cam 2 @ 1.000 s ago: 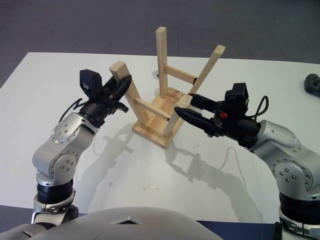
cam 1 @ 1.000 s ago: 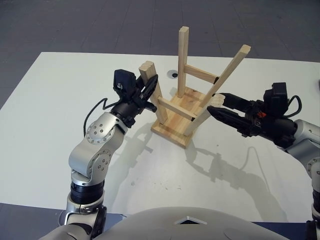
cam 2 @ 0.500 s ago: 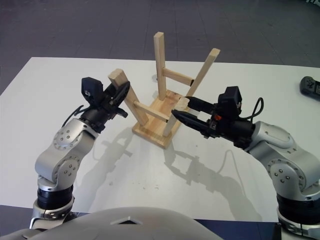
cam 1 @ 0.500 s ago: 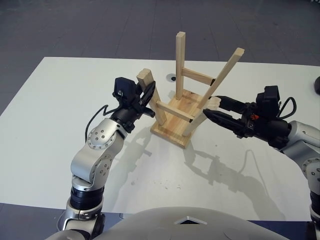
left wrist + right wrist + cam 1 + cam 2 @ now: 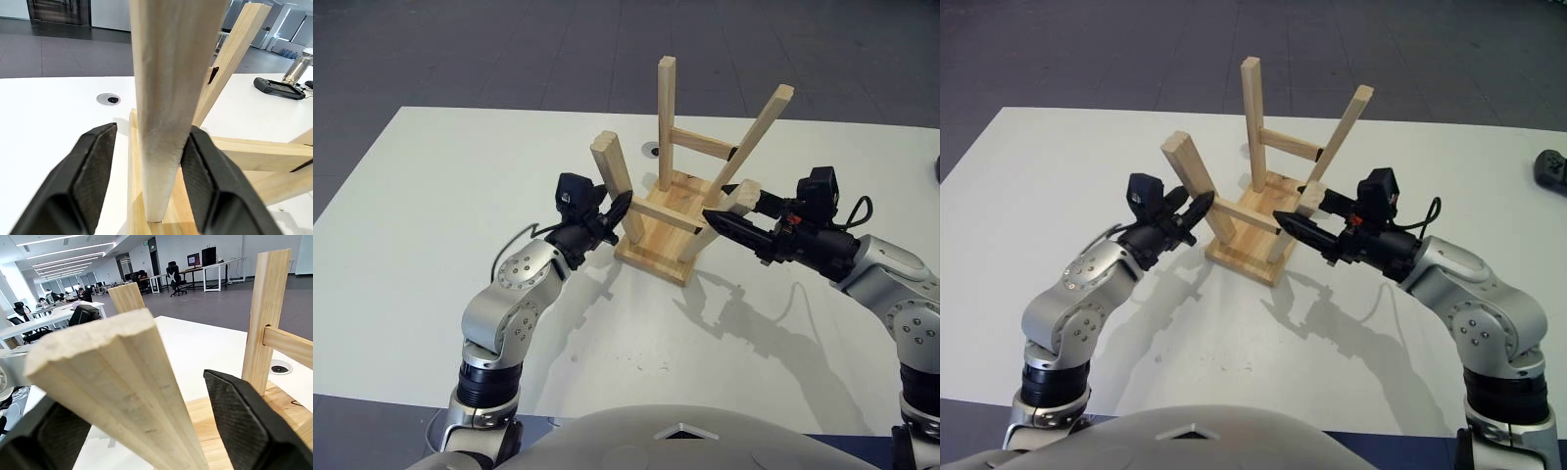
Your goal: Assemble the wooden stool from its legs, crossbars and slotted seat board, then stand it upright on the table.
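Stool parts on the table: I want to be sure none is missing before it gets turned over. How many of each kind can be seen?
Pale square-section wooden legs: 4
Thin pale wooden crossbars: 2
Flat pale wooden seat board: 1
Total: 7

Silver arms (image 5: 499, 313) w/ round screwed joints (image 5: 516, 277), black cables (image 5: 513, 245), black ribbed-pad left tool (image 5: 625, 203), right tool (image 5: 724, 202)

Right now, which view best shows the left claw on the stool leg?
Left wrist view: the leg stands between the left claw's fingers, one pad touching it, the other apart. The head views show the whole leg, the claw about halfway up it by the crossbar. The right wrist view shows its top end.
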`<control>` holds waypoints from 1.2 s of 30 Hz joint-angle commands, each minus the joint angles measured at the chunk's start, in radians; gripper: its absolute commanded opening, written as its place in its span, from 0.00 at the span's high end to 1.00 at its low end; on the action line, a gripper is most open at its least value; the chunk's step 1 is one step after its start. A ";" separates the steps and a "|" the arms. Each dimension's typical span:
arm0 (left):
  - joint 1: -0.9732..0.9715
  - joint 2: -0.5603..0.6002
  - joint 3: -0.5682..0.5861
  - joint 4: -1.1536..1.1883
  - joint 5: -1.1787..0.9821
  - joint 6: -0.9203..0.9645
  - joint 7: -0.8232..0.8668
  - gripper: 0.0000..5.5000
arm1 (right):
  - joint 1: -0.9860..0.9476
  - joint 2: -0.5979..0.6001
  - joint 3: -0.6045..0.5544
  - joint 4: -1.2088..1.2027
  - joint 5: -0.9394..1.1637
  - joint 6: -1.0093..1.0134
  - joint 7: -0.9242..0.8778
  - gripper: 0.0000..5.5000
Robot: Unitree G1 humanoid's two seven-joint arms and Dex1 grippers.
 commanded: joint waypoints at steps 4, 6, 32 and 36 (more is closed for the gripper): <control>-0.035 0.005 0.043 0.026 -0.020 0.012 -0.050 0.35 | -0.018 0.015 -0.038 0.008 0.058 0.034 0.001 0.09; -0.039 0.008 0.055 0.010 -0.053 0.015 -0.088 0.28 | -0.045 0.030 -0.074 0.023 0.141 0.052 -0.023 0.02; -0.303 -0.020 0.022 0.311 -0.068 -0.103 -0.071 0.18 | -0.172 0.102 0.076 -0.052 0.322 0.063 -0.442 0.02; -0.182 -0.053 -0.001 0.264 -0.063 -0.112 -0.048 0.30 | -0.118 0.098 0.113 -0.060 0.250 0.064 -0.413 0.02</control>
